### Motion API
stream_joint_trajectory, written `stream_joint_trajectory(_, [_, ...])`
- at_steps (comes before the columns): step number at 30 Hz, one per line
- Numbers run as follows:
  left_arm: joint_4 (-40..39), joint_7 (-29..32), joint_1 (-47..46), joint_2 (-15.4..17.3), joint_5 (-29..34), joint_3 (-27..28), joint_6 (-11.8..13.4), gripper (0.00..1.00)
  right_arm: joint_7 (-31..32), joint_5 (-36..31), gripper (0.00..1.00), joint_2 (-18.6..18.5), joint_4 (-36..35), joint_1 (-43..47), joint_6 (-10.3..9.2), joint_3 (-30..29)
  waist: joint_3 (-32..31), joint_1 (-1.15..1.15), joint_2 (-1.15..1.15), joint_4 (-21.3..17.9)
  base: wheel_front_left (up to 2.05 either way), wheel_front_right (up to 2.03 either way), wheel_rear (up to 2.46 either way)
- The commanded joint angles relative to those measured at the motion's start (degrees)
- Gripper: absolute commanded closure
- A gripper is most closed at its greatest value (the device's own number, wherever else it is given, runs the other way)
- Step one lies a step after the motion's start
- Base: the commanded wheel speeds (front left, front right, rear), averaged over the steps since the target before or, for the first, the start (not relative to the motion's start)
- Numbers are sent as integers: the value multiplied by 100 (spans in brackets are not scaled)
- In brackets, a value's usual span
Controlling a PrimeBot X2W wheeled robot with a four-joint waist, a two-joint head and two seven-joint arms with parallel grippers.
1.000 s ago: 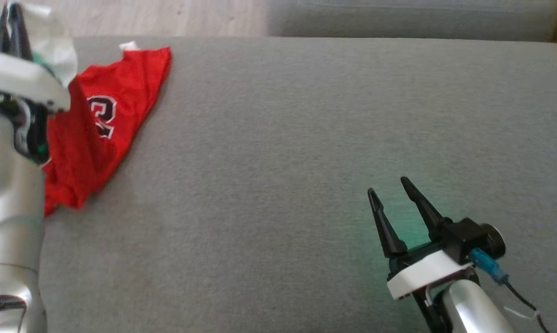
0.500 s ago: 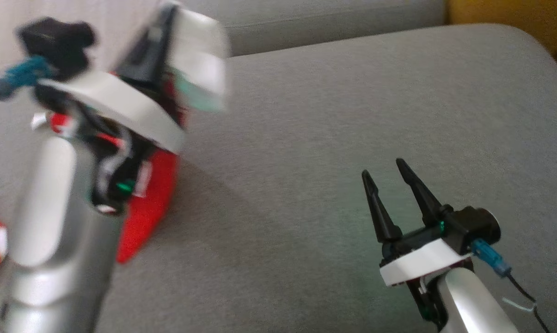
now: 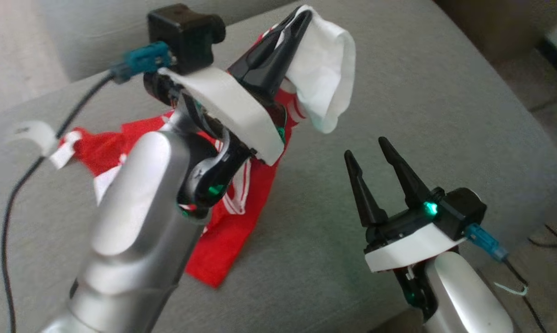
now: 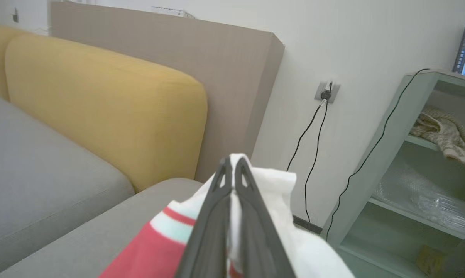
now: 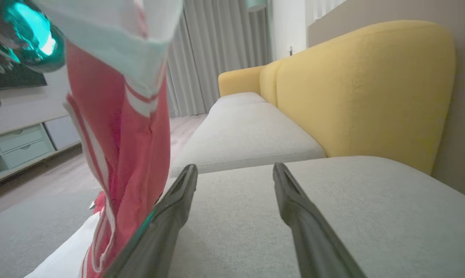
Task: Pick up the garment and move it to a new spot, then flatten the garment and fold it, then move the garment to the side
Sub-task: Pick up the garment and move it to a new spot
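Note:
The garment point(image 3: 227, 226) is a red mesh jersey with white trim and stripes. My left gripper point(image 3: 301, 16) is shut on its white edge and holds it up above the grey cushion point(image 3: 398, 92), the rest hanging down and trailing on the seat. In the left wrist view the closed fingers pinch white cloth point(image 4: 271, 185) of the garment. My right gripper point(image 3: 366, 148) stands open over the cushion to the right of the hanging garment, nothing between its fingers. In the right wrist view the garment point(image 5: 116, 127) hangs at the left, beside the left finger point(image 5: 178, 197).
The grey cushion ends at a rounded edge point(image 3: 537, 138) on the right, with floor and cables beyond. A yellow backrest point(image 5: 363, 85) lines the sofa. A wall socket with cables point(image 4: 325, 92) and a pale green shelf unit point(image 4: 410, 154) stand past the sofa's end.
The head camera has swung, so the whole picture shifted. My left gripper has carried the garment up and to the right, nearer the right gripper. The right gripper stays open.

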Motion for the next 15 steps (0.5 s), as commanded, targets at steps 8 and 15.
stream_joint_trajectory(8, [2241, -1466, 370, -61, 678, -434, 47, 27, -62, 198, 0, 76, -268, -148, -4, 224, 291, 0, 0, -491, 0, 0, 0])
stream_joint_trajectory(15, [3075, -2431, 471, -36, 1042, -640, 44, 0, -62, 26, 0, 76, -269, -103, -4, 60, 277, 0, 0, -175, 0, 0, 0])
